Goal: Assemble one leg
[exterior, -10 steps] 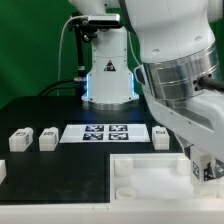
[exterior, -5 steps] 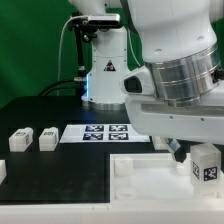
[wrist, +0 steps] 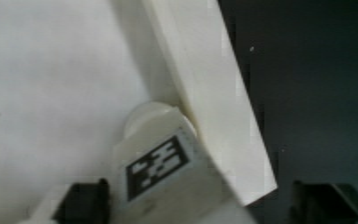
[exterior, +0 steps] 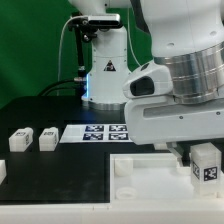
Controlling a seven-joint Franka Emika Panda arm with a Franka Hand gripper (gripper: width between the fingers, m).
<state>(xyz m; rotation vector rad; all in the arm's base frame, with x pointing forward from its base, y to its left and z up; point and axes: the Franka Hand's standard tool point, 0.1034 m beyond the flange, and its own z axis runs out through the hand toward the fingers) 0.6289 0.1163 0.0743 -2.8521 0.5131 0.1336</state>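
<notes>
My exterior view sits low at the near edge of the black surface (exterior: 60, 175) and faces across it toward the robot base (exterior: 105, 75) and green backdrop (exterior: 30, 45). The marker board (exterior: 105, 132) lies mid-distance, and the arm (exterior: 185, 75) looms so near the lens that it fills the exterior view's right. My wrist view looks down past its own dark fingers (wrist: 87, 200), very close, onto the white tray (wrist: 51, 90) and a tagged leg (wrist: 158, 160). Both views share that leg (exterior: 207, 165) and the tray (exterior: 140, 165) rim beside it.
</notes>
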